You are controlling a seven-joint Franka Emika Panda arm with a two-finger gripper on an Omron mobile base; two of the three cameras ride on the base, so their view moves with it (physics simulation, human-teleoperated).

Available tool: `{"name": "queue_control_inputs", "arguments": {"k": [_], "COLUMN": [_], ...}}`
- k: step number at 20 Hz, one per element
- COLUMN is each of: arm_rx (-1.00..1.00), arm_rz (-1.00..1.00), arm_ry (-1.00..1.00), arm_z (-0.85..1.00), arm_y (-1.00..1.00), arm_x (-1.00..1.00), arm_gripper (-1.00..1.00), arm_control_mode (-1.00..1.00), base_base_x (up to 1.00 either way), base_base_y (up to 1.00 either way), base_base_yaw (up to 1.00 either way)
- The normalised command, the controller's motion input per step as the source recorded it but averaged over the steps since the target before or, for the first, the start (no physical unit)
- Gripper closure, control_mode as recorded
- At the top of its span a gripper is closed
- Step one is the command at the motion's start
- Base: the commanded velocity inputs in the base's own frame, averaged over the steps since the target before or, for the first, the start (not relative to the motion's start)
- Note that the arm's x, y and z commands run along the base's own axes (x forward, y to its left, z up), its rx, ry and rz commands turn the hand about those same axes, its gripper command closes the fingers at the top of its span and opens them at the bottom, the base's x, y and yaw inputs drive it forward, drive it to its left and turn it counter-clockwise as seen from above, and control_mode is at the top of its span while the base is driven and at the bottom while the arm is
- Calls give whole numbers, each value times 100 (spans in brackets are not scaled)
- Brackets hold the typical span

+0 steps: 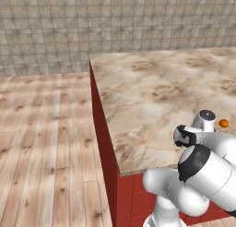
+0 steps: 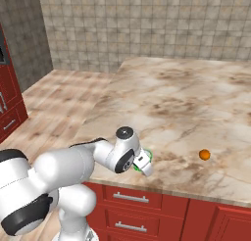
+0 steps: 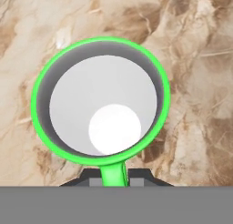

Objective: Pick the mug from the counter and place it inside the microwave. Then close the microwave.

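**Gripper Pinched the Green Mug by Its Handle**

The gripper [image 3: 113, 181] was squeezed nearly shut. In the hand view a thin green handle ran down from the mug's rim and went in between the two dark tips, so it looked like the gripper was holding the mug [image 3: 101, 100] by that handle.

The mug sat right under the gripper, standing up on the bench [image 2: 186, 103], near the front edge. Looking down into it, I saw a bright green rim, a grey wall and a pale bottom with a white shine. It looked empty. In the right base view just a bit of green [image 2: 145, 159] peeked out beside the hand. A small orange ball [image 2: 204, 155] lay well off to one side of the gripper, not touching anything.

I think the mug would be light and hard, not squishy. It looked smooth, so it could be slippery. The handle was thin, and a mug held only there could swing or tip when lifted. Holding the handle close to the cup wall seemed safest, and a slow, straight lift would help keep it steady. If it were dropped on the stone bench it might crack.
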Motion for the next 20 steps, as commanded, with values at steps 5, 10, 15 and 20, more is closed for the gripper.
{"name": "queue_control_inputs", "arguments": {"k": [5, 10, 15, 20], "arm_rx": [0, 0, 0, 0], "arm_rz": [0, 0, 2, 10], "arm_ry": [0, 0, 0, 0], "arm_z": [0, 34, 99, 97], "arm_y": [-4, -1, 0, 3], "arm_x": [6, 0, -4, -3], "arm_gripper": [100, 100, 100, 100], "arm_control_mode": [-100, -100, -100, -100], "base_base_x": [0, 0, 0, 0], "base_base_y": [0, 0, 0, 0], "base_base_yaw": [0, 0, 0, 0]}}
